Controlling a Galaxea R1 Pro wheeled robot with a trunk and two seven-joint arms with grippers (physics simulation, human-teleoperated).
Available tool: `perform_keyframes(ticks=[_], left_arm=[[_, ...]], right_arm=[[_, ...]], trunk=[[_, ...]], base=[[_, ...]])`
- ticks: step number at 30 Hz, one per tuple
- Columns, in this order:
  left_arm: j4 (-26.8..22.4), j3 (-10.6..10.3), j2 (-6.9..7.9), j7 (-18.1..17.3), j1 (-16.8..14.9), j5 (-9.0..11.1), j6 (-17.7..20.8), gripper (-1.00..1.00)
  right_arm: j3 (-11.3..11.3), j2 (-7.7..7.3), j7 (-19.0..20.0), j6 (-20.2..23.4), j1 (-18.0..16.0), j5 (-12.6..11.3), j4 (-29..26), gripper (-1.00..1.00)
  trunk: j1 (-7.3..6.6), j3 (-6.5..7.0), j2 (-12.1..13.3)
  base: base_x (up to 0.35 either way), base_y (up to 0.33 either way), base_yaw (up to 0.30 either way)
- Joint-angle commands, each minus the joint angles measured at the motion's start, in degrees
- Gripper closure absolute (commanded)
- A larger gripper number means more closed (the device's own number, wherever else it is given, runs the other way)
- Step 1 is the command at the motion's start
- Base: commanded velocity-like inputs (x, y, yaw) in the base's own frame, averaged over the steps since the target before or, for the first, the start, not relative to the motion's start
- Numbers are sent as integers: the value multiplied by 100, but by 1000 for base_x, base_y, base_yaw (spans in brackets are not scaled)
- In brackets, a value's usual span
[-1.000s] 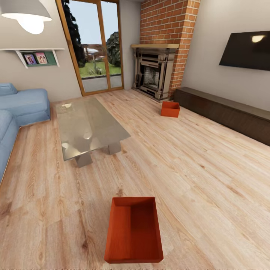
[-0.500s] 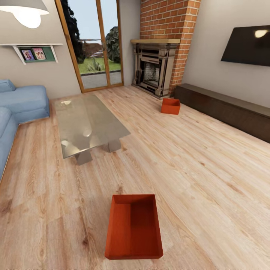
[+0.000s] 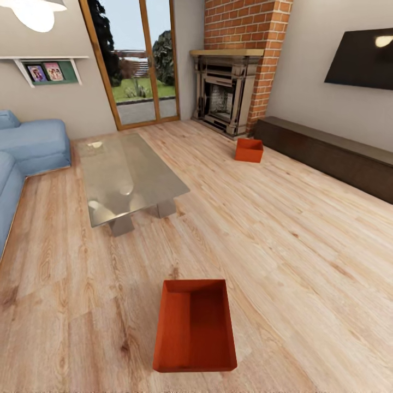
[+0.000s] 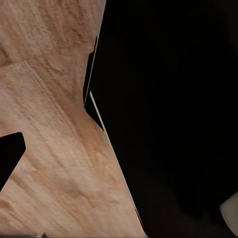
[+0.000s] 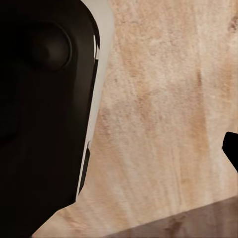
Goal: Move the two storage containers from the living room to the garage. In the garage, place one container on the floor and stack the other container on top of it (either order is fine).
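Near storage container [image 3: 195,326]: orange-red rectangular bin, lidless, upright, empty, thin walls tapering slightly. It rests on the light wood-plank flooring [image 3: 284,234] of the living room, long axis running away from the camera, well apart from the second unit.

Far storage container [image 3: 249,150]: identical bin, upright, open top. It rests on the same flooring near the red-brick fireplace [image 3: 226,95], beside the room's far wall.

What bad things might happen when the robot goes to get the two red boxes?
The near bin sits low on the wood floor right in front of the robot, so the base might bump or push it. The far bin lies close to the fireplace and the dark cabinet, leaving tight room to reach it. The glass table could be clipped on a careless turn.
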Motion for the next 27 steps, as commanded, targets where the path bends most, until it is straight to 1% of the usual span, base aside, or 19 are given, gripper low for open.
perform_keyframes(ticks=[1, 27], left_arm=[[-1, 8, 0, 3, -1, 15, -13, -100], [-1, 8, 0, 3, -1, 18, -13, -100]], right_arm=[[48, 4, -10, -33, -6, -34, 18, -100], [46, 7, -10, -33, -6, -30, 18, -100]], trunk=[[0, -13, -2], [0, -254, -2]], base=[[0, 0, 0], [0, 0, 0]])
